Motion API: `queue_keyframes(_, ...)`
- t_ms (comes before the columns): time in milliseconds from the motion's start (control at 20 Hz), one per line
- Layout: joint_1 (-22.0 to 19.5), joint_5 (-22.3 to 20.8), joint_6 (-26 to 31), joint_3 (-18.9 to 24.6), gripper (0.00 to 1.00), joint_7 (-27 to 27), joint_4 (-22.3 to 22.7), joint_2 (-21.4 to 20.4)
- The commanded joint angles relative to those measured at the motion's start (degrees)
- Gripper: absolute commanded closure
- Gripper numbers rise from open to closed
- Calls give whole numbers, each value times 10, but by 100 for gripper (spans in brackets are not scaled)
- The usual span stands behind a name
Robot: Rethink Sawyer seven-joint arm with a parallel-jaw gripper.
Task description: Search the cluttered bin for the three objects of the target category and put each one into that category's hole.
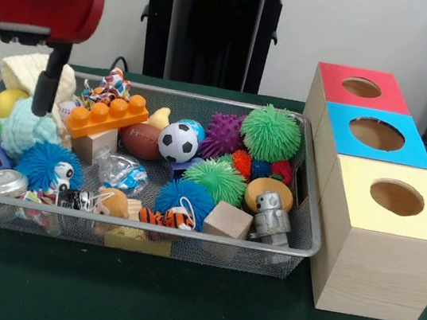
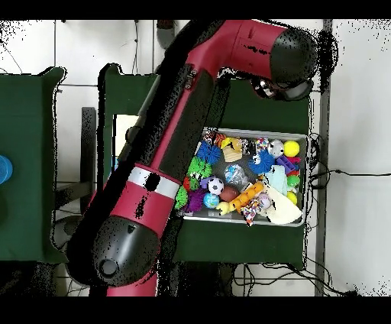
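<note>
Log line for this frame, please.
phase: search | tool: above bin's towel end, holding nothing seen | holes: nothing seen inside

One wire bin (image 1: 300,249), three wooden boxes: red-topped (image 1: 359,87), blue-topped (image 1: 378,135), yellow-topped (image 1: 395,199); two wooden cubes (image 1: 227,220) (image 1: 95,143), one soccer ball (image 1: 177,142)
</note>
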Motion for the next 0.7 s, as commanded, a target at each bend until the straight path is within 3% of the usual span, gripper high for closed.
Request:
queue_keyframes(50, -30, 30, -57, 69, 0, -57, 45, -3)
queue_keyframes(700, 46, 31, -44, 104, 0, 7, 156, -13)
